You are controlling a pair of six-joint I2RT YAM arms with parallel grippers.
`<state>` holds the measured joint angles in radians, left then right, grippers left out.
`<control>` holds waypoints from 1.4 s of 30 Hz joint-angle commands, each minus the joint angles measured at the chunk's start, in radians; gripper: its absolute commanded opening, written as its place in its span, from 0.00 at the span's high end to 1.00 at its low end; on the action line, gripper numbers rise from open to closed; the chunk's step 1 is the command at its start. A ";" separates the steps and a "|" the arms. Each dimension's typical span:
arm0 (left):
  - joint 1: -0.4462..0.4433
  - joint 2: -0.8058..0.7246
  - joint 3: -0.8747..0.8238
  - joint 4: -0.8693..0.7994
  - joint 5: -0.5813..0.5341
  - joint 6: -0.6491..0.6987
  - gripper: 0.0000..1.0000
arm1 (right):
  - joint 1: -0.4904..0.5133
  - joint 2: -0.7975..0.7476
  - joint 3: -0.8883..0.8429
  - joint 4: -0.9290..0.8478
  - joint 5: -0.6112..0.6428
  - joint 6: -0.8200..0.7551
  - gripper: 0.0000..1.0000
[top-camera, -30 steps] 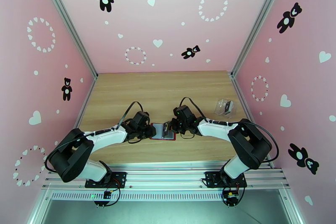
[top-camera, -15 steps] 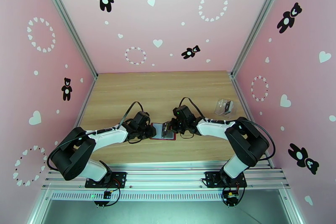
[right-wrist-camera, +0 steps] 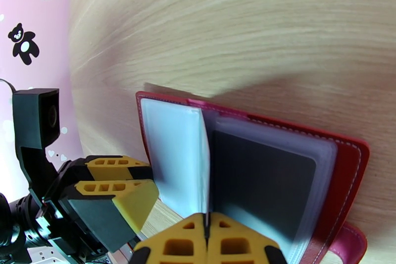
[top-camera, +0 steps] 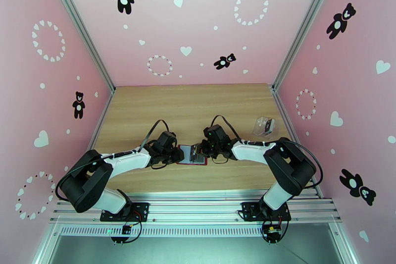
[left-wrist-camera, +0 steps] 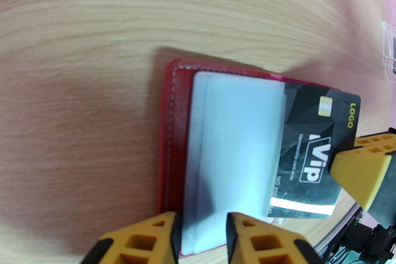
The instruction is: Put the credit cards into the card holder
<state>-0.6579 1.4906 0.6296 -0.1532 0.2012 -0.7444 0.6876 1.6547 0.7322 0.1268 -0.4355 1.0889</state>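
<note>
We see barely any change: our left tool [left-wrist-camera: 200, 234] still rests with fingers apart on the open holder [left-wrist-camera: 173, 136] on the desk [left-wrist-camera: 99, 37], and the right tool [right-wrist-camera: 208, 240] stays clamped on a card [left-wrist-camera: 312, 156] whose edge sits just under a sleeve, so insertion seems paused.

Red leather-look card holder [left-wrist-camera: 173, 136] w/ frosted plastic sleeves [left-wrist-camera: 232, 151]; matt wood-grain table [left-wrist-camera: 74, 62].

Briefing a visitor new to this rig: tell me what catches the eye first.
First comes the open red card holder at the near middle of the table, both arms meeting over it. The right gripper pinches a black credit card, its edge tucked under a pale sleeve, while the left gripper rests with fingers apart at the holder's near edge. A clear box stands apart, farther right.
</note>
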 commanded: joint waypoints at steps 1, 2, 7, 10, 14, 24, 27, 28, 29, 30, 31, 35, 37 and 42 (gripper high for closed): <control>-0.005 0.002 -0.010 0.005 -0.004 0.008 0.69 | 0.009 0.001 -0.024 -0.011 0.000 0.006 1.00; -0.006 0.003 -0.009 0.005 -0.004 0.007 0.69 | 0.009 0.001 -0.025 -0.012 0.000 0.007 1.00; -0.005 -0.002 -0.009 0.003 -0.006 0.008 0.69 | 0.014 0.006 -0.025 -0.006 -0.008 0.007 1.00; -0.005 0.000 -0.009 0.004 -0.004 0.007 0.69 | 0.015 0.015 -0.024 0.001 -0.014 0.010 1.00; -0.006 0.002 -0.010 0.004 -0.004 0.006 0.69 | 0.019 0.021 -0.025 0.005 -0.015 0.010 1.00; -0.009 0.001 -0.010 0.007 -0.004 0.005 0.69 | 0.021 0.038 -0.023 0.015 -0.016 0.013 1.00; -0.009 0.000 -0.010 0.007 -0.005 0.005 0.69 | 0.022 0.039 -0.023 0.015 -0.015 0.013 1.00; -0.008 0.000 -0.010 0.006 -0.004 0.005 0.69 | 0.021 0.039 -0.023 0.016 -0.014 0.015 1.00; -0.009 0.000 -0.010 0.006 -0.005 0.004 0.69 | 0.021 0.040 -0.022 0.015 -0.013 0.014 1.00; -0.010 0.000 -0.010 0.007 -0.003 0.004 0.69 | 0.022 0.040 -0.021 0.016 -0.013 0.014 1.00; -0.010 -0.001 -0.011 0.007 -0.004 0.004 0.69 | 0.022 0.039 -0.021 0.014 -0.013 0.013 1.00; -0.012 -0.004 -0.011 0.007 -0.003 0.004 0.69 | 0.021 0.024 0.009 -0.059 0.018 -0.029 0.90; -0.011 -0.005 -0.011 0.004 -0.004 0.004 0.69 | 0.021 0.010 0.029 -0.122 0.054 -0.066 0.81; -0.011 -0.003 -0.011 0.007 -0.004 0.004 0.69 | 0.021 -0.001 0.080 -0.222 0.104 -0.118 0.72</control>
<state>-0.6582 1.4906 0.6292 -0.1490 0.2012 -0.7444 0.7036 1.6688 0.7666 0.0124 -0.3874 1.0195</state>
